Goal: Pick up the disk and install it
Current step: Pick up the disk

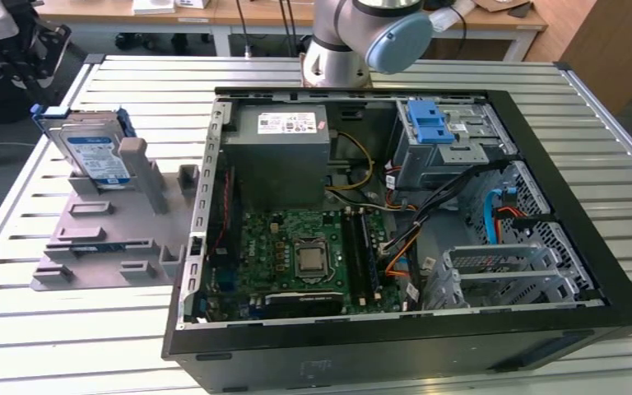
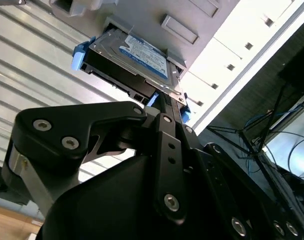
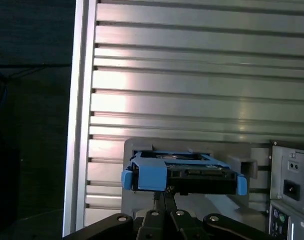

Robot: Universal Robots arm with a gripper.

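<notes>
Inspection from my remote station finds the disk, a flat silver hard drive with a blue-and-white label and a blue plastic frame (image 1: 89,152), standing on edge in a slot of the grey moulded plastic holder (image 1: 108,239). The holder rests on the slatted aluminium table (image 1: 624,107), to the exterior view's left of the black open-sided computer case (image 1: 404,346). I judge the upright seating deliberate: it leaves the disk's upper edge and both faces free for a grasp.

The black linkage gripper (image 3: 161,197) is close to the framed narrow edge of the disk in both wrist views and lined up with it. I cannot tell whether it is apart, together or clamped, nor whether it touches the frame.

The disk is not lifted; the holder carries it. The case lies open side up, which I take to give access from above to the grey metal drive cage with a blue plastic latch (image 1: 439,132), near the grey boxy power supply (image 1: 281,144). Installation is not yet done.
</notes>
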